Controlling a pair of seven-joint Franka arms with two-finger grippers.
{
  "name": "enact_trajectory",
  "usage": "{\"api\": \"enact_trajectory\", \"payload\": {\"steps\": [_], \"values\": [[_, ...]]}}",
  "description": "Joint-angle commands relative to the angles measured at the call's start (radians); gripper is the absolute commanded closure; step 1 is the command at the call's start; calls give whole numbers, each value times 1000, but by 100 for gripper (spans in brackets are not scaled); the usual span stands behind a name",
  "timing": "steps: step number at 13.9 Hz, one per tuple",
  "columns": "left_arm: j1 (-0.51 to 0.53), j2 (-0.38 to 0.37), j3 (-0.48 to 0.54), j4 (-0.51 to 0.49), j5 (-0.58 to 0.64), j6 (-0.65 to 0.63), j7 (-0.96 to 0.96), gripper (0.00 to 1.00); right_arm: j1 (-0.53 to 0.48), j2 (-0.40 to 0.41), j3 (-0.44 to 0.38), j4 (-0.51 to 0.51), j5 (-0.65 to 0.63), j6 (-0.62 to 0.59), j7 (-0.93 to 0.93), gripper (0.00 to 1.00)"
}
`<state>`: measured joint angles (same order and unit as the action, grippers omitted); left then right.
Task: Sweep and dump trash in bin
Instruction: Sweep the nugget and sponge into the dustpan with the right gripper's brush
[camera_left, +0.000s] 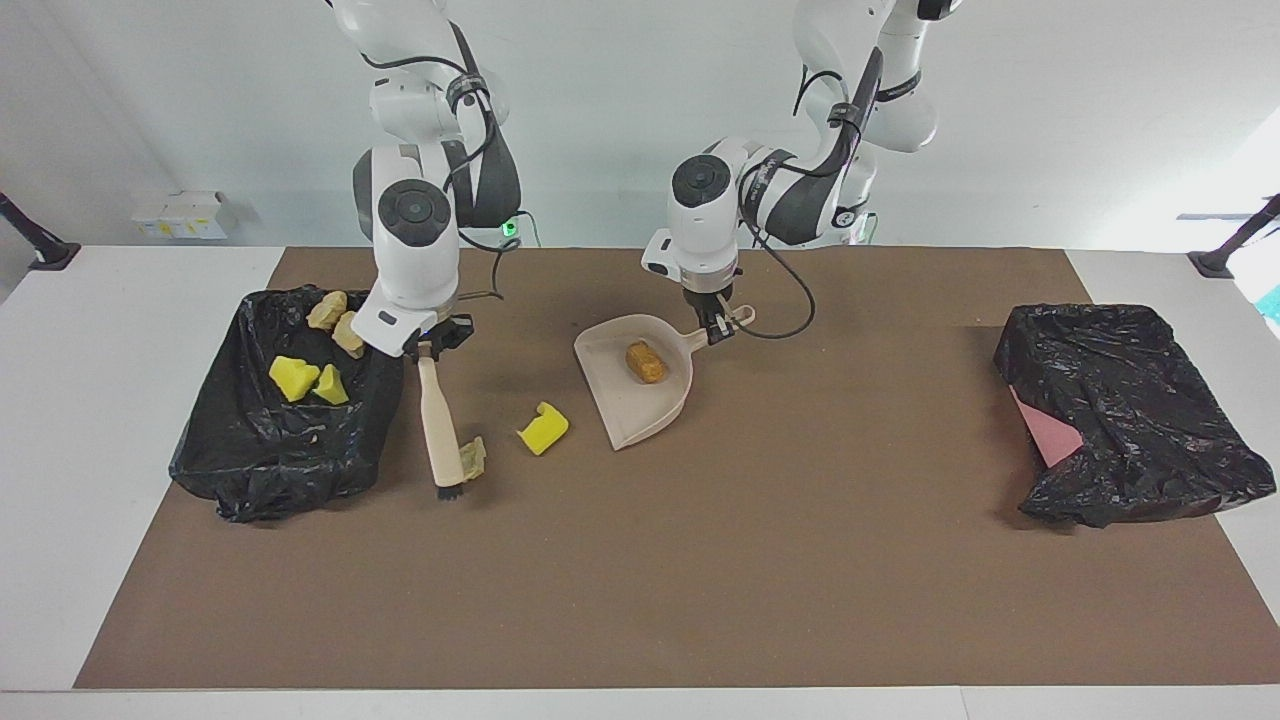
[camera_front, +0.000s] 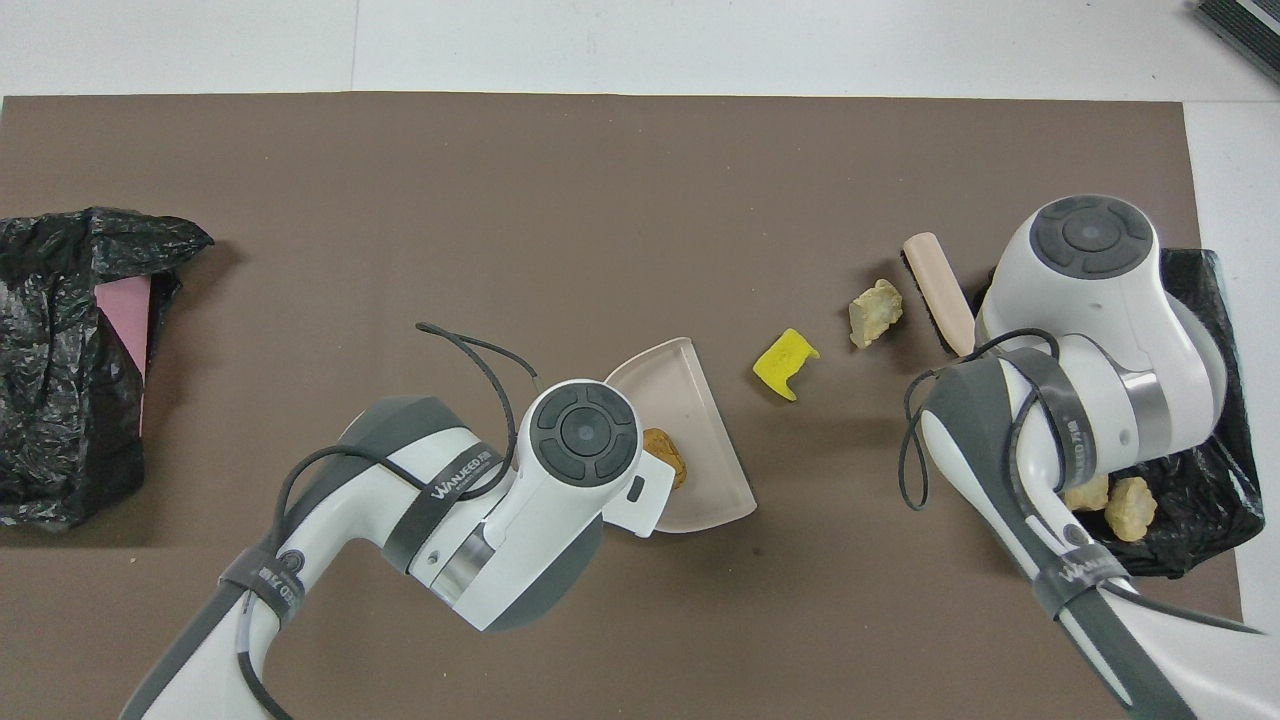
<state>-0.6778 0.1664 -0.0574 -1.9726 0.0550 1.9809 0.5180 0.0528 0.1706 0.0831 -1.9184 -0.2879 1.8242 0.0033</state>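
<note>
The right gripper (camera_left: 432, 345) is closed on the handle end of the beige hand brush (camera_left: 438, 420), just beside the black-lined bin (camera_left: 215, 470) at the right arm's end of the table. The brush slopes away from the robots, and its dark bristle head rests on the brown mat (camera_left: 700, 560). A tan lump (camera_left: 472, 458) lies near the bristle head. A yellow sponge chunk (camera_left: 543, 428) lies on the mat between the brush and the beige dustpan (camera_left: 625, 410), apart from both. The left gripper (camera_left: 716, 327) is closed on the dustpan's handle. The pan sits near the middle of the mat with its open edge turned toward the brush's side. One golden-brown lump (camera_left: 646, 362) rests inside the pan. The bin beside the brush contains two tan lumps (camera_left: 338, 320) at its edge nearer to the robots and two yellow sponge chunks (camera_left: 305, 380) near its middle. A second black-lined bin (camera_left: 1150, 430), with a pink panel (camera_left: 1050, 435) exposed on its side, stands at the left arm's end of the table, well apart from the dustpan.
</note>
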Motion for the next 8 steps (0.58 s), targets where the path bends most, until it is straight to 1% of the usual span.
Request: {"api": "enact_trajectory", "payload": {"steps": [1,4,6,8], "values": [[-16,-5,11,11,20,-24,-24,100,-16,13,17,-22,-1,32,29,100],[-16,-4,11,9,19,-14,-24,100,15,14,23,-59,65,37,27,100],[-14,2,11,9,12,-1,-24,100,73,3,23,-65,122,15,27,100],[-11,10,11,9,9,18,-24,100,145,-25,23,-100,192,9,27,100]]}}
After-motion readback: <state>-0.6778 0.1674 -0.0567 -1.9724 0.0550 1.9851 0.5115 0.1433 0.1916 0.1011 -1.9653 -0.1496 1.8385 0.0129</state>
